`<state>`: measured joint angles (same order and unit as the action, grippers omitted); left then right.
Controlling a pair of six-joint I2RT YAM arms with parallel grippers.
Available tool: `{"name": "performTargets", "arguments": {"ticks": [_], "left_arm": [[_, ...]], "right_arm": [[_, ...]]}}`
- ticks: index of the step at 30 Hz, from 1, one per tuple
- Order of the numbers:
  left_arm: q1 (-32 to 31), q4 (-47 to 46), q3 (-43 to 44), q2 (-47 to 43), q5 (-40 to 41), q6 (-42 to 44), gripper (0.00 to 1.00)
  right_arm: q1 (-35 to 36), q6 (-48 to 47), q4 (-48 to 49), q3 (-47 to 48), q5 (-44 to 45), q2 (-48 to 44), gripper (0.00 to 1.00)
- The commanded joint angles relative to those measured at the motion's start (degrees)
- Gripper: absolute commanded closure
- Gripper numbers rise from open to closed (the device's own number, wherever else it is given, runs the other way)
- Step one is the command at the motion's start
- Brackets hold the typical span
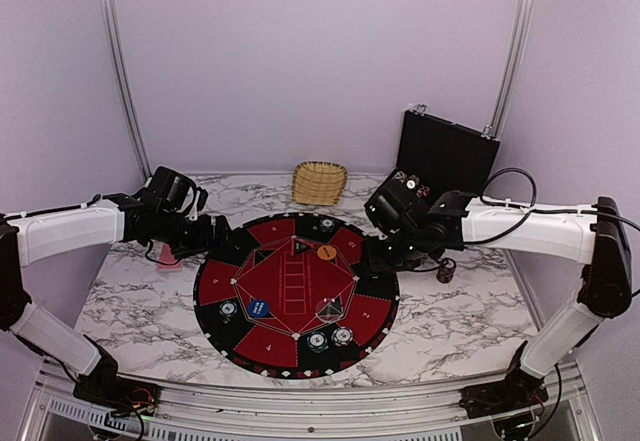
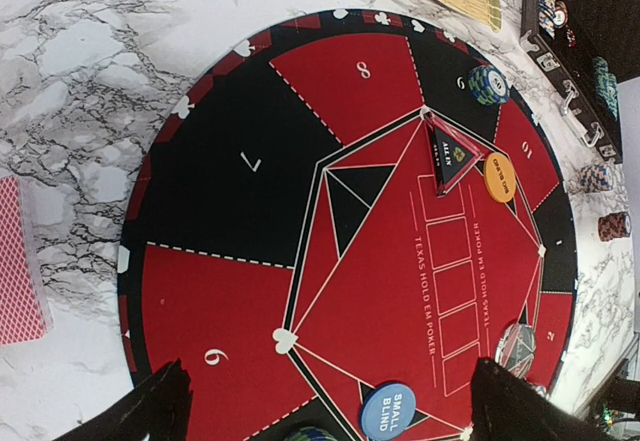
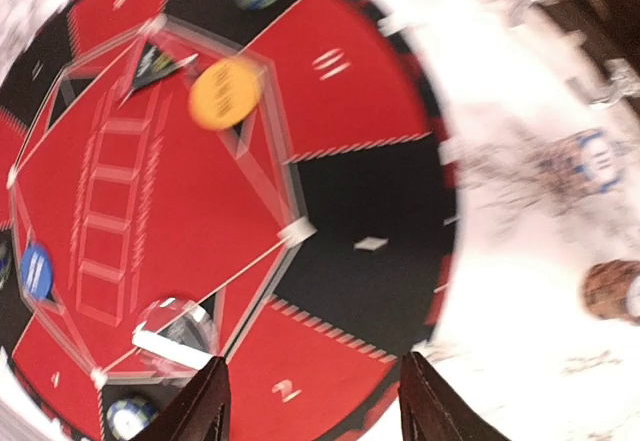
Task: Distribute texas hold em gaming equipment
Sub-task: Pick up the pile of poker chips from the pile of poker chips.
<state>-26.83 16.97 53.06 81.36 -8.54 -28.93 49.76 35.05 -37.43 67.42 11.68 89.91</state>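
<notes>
Your two arms reach in from either side over the round mat (image 1: 290,291) on the marble surface (image 1: 130,301). The left end effector (image 1: 212,233) hangs above the mat's left edge. In its wrist view its fingers (image 2: 140,411) are spread wide, with the mat, the blue disc and a chip showing between them. The right end effector (image 1: 378,253) hovers at the mat's right edge. Its wrist view is blurred, but its fingers (image 3: 205,401) stand apart at a moderate gap and hold nothing.

On the mat, the orange disc (image 1: 326,252) lies on the red centre panel toward the far side, just beside a small triangular marker (image 2: 452,151). The blue disc (image 1: 258,308) sits at centre left, with a teal-and-white chip (image 1: 228,310) just to its left. A pale disc (image 1: 330,308) rests right of centre. Two more chips (image 1: 330,339) lie side by side at the near rim, and another chip (image 1: 327,224) sits at the far rim.

The red-backed cards (image 2: 18,261) lie on the surface off the mat's left edge, partly under the left arm in the top view. A dark red chip stack (image 1: 445,271) stands on the surface just right of the mat, near the right end effector. A woven basket (image 1: 320,183) and an open black case (image 1: 445,153) sit along the far edge.
</notes>
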Motion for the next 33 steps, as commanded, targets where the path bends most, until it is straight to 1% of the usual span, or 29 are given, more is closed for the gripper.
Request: {"name": "performTargets", "arguments": {"ticks": [1,4,8,16,24,28,33], "left_arm": [[0.3,-1.0,0.3,0.7,-0.5,0.9,0.01],[0.3,-1.1,1.0,1.1,-0.6,0.9,0.01],[0.3,-0.8,2.0,1.6,-0.6,0.8,0.01],[0.3,0.7,3.4,1.8,0.1,0.9,0.01],[0.3,1.4,3.0,1.0,0.9,0.8,0.01],[0.3,1.4,3.0,1.0,0.9,0.8,0.01],[0.3,1.4,3.0,0.9,1.0,0.7,0.01]], "right_arm": [[-7.9,-6.3,-1.9,2.0,2.1,-2.0,0.44],[-13.9,-9.1,-0.7,2.3,1.6,-2.1,0.44],[-20.1,-12.1,1.5,2.8,-0.3,-0.7,0.43],[-27.0,-16.3,4.9,4.7,-4.3,5.1,0.37],[-29.7,-17.7,6.4,4.8,-4.5,8.6,0.30],[-30.0,-18.0,7.3,4.3,-4.5,10.1,0.26],[-30.0,-18.3,8.4,4.3,-4.8,12.2,0.26]]}}
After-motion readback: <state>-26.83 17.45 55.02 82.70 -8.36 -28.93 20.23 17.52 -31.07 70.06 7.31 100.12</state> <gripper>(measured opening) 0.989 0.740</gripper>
